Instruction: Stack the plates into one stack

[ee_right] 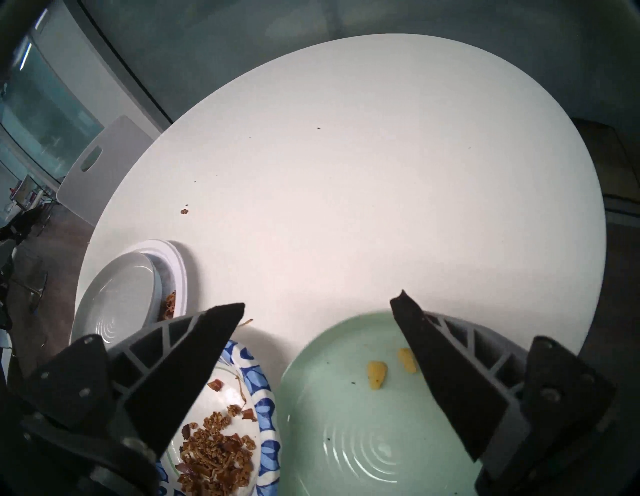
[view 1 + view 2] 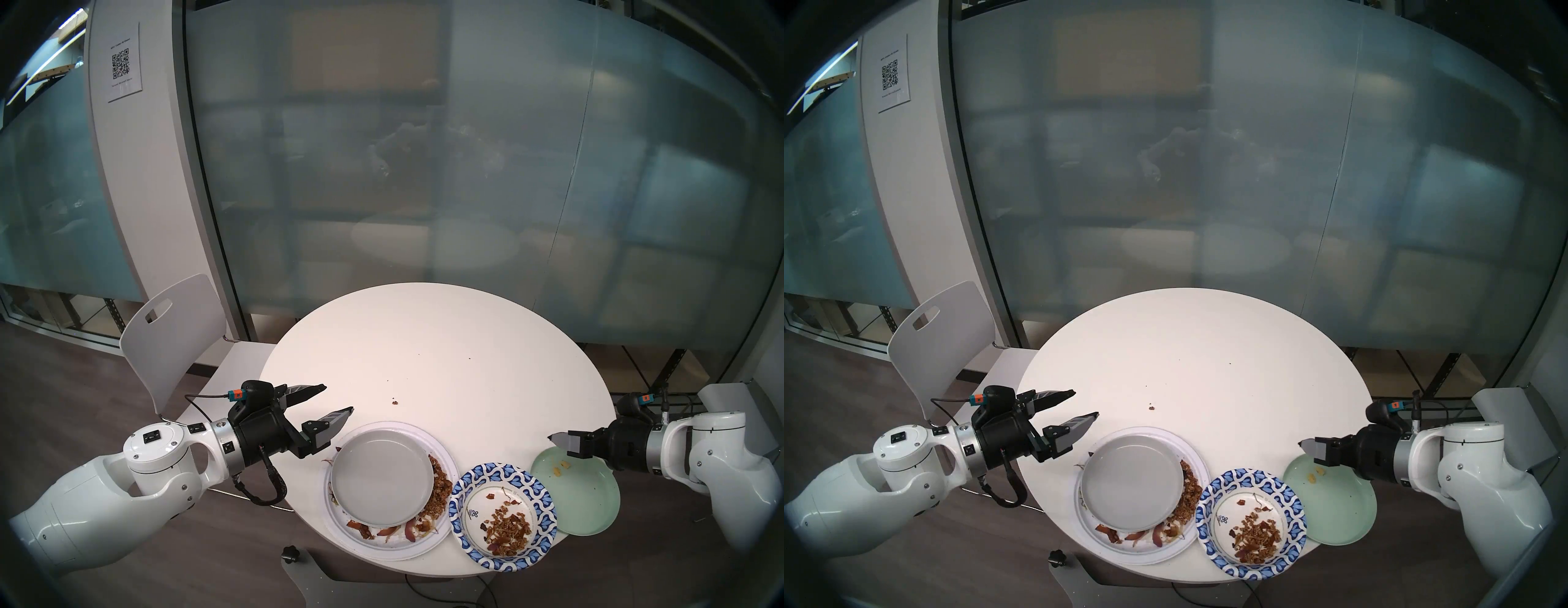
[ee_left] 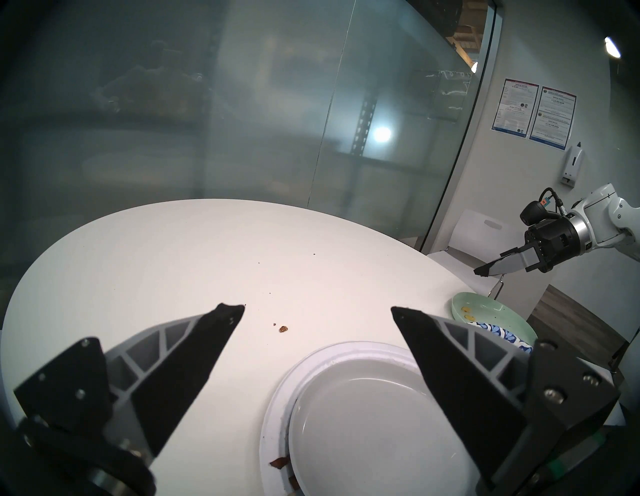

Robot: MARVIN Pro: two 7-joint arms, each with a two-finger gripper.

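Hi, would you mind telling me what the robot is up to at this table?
It is gathering dirty plates into one stack on the round table. A grey plate already sits on the large white paper plate. The blue-patterned paper plate overlaps the pale-green plate beside it; both are unstacked. The left gripper and the right gripper are open and hold nothing, the right one above the green plate.

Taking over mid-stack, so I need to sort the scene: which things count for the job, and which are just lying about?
For the job:
white paper plate
grey plate, resting on the white one
blue-patterned plate
green plate

Just lying about:
table
crumbs on the table
chair
QR sign
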